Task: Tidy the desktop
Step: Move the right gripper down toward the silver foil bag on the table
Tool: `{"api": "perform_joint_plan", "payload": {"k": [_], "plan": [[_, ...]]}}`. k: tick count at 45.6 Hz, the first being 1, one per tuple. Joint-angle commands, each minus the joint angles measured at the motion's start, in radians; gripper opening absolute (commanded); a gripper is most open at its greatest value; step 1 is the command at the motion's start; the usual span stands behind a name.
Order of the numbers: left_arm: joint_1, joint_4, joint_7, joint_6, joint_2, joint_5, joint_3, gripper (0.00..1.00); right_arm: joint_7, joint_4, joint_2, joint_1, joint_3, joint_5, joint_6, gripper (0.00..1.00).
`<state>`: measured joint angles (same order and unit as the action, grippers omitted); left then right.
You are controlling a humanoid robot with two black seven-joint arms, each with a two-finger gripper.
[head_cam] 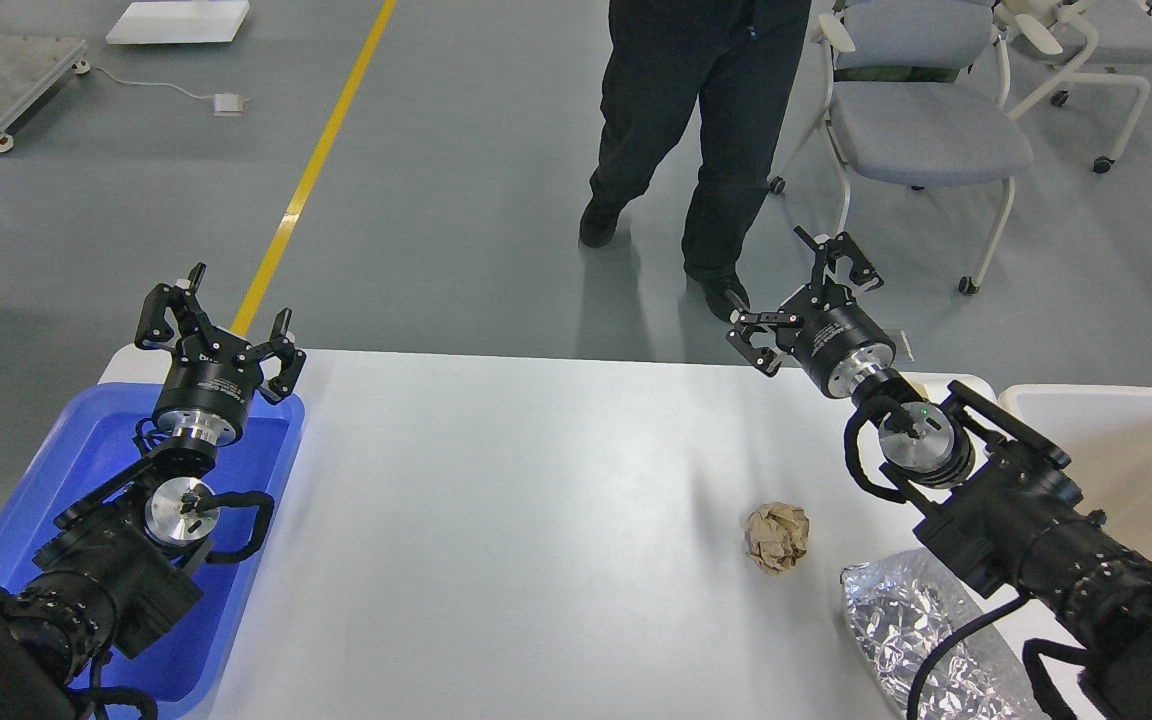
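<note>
The white desktop [536,500] fills the middle of the head view. A crumpled brown paper ball [777,536] lies on it at the right. A crumpled sheet of silver foil [911,630] lies near the front right edge, partly under my right arm. My left gripper [216,320] is open and empty, held above the far end of the blue tray [86,470]. My right gripper [806,300] is open and empty, held above the desktop's far right edge, well behind the paper ball.
A cream-coloured bin [1126,450] stands to the right of the desktop. A person in dark trousers [706,130] stands just beyond the far edge, close to my right gripper. Grey chairs [926,130] stand behind at the right.
</note>
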<state>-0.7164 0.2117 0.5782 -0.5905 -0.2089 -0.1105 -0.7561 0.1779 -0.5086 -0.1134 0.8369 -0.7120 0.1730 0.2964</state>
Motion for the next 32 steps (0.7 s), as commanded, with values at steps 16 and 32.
{"api": "perform_joint_plan", "payload": {"k": [16,32], "plan": [[0.0,0.0,0.0,0.0,0.0,0.0,0.0,1.0,-0.005,-0.459,-0.35,-0.061,0.058,-0.219,-0.118,1.0],[0.0,0.0,0.0,0.0,0.0,0.0,0.0,1.0,-0.005,-0.668,-0.623,-0.041,0.298,-0.426,-0.132,1.0]]}}
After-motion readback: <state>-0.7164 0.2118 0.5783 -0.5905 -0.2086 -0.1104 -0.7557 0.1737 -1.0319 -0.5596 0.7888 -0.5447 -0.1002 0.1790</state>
